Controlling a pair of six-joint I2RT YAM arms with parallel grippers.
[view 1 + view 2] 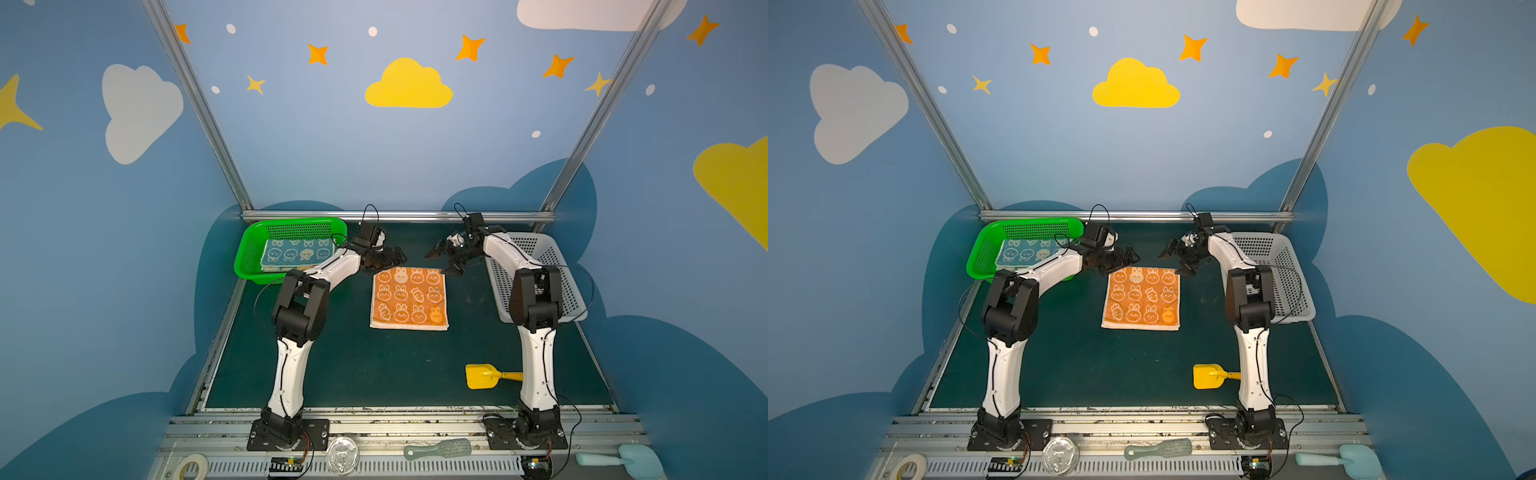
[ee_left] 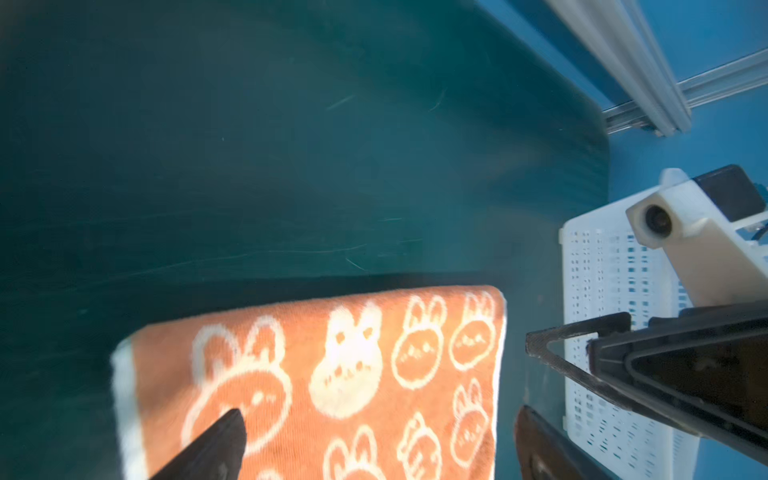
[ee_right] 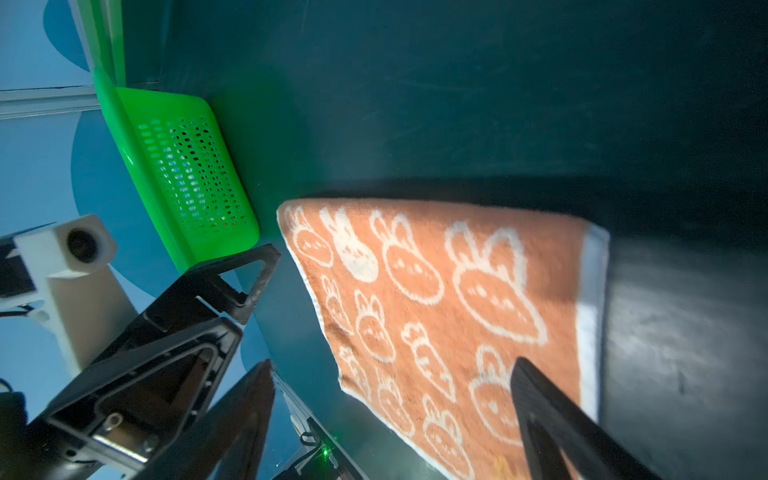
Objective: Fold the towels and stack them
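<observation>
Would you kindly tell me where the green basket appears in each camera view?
Top view: green basket at the table's far left corner.
Top view: green basket, same corner.
Left wrist: not in it.
Right wrist: in view, just off the orange towel's corner.
Shared landmark: orange towel, in all four.

Robot lab test booth, blue walls painted with clouds and stars, aluminium frame, bolted-down arms

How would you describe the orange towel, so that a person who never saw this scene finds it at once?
Look at the dark green table mat. At its middle, between the green basket and the white basket, the orange towel lies flat. Unlike the blue towel inside the green basket, it is orange with cream rabbits and carrots.
</observation>
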